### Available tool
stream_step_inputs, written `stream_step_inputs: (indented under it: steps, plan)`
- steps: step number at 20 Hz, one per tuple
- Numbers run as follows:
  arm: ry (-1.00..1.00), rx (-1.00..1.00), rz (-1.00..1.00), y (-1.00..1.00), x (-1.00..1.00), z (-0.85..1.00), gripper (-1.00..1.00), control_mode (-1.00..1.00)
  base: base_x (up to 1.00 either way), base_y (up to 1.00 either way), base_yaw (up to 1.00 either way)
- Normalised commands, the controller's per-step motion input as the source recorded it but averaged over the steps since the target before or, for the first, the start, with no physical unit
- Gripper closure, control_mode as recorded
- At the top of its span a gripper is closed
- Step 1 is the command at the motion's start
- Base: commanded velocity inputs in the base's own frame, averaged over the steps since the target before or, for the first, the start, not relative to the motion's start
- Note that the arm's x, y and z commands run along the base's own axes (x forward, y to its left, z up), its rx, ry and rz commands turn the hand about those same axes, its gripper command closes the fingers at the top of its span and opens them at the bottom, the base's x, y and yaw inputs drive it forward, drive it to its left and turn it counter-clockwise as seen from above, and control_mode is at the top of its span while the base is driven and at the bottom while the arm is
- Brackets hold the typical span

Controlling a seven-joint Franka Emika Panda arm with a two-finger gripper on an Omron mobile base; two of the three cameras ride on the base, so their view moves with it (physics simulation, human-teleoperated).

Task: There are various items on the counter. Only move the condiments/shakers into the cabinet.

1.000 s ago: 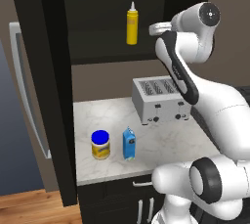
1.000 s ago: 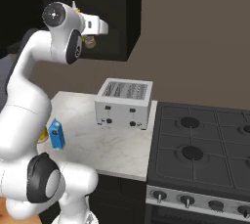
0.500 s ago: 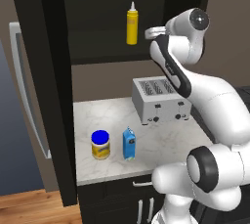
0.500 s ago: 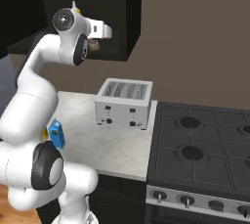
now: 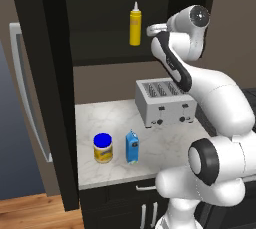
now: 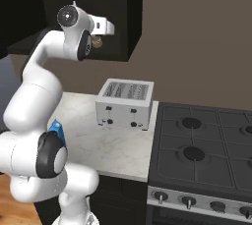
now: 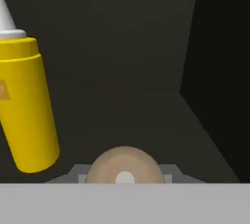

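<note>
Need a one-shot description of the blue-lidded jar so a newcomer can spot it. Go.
Start at the white marble counter below the dark wall cabinet, with the silver toaster at its back. Near the front edge, left of the toaster, stand two small items side by side. The jar is the left one: squat, round, yellow-labelled with a blue lid, unlike the boxy blue carton beside it.

Squeeze bottle [image 7: 24,100] cropped left; shaker [image 7: 125,165] base hidden.

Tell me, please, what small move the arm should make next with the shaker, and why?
Probably lower the small tan shaker onto the cabinet shelf and open the jaws. The gripper holds it inside the cabinet, beside the yellow squeeze bottle already standing there, with bare shelf ahead.
</note>
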Motion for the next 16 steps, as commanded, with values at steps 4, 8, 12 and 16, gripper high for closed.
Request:
stream_step_inputs:
  steps: [4, 8, 12, 16]
  plan:
    - [0.0, -0.02, 0.0, 0.0, 0.15, 0.0, -1.0, -1.0, 0.0, 0.0, 0.0]
    - [0.0, -0.01, 0.0, 0.0, 0.13, 0.0, -1.0, -1.0, 0.0, 0.0, 0.0]
    - [0.0, -0.01, 0.0, 0.0, 0.14, 0.0, -1.0, -1.0, 0.0, 0.0, 0.0]
    - [0.0, -0.01, 0.0, 0.0, 0.16, 0.0, -1.0, -1.0, 0.0, 0.0, 0.0]
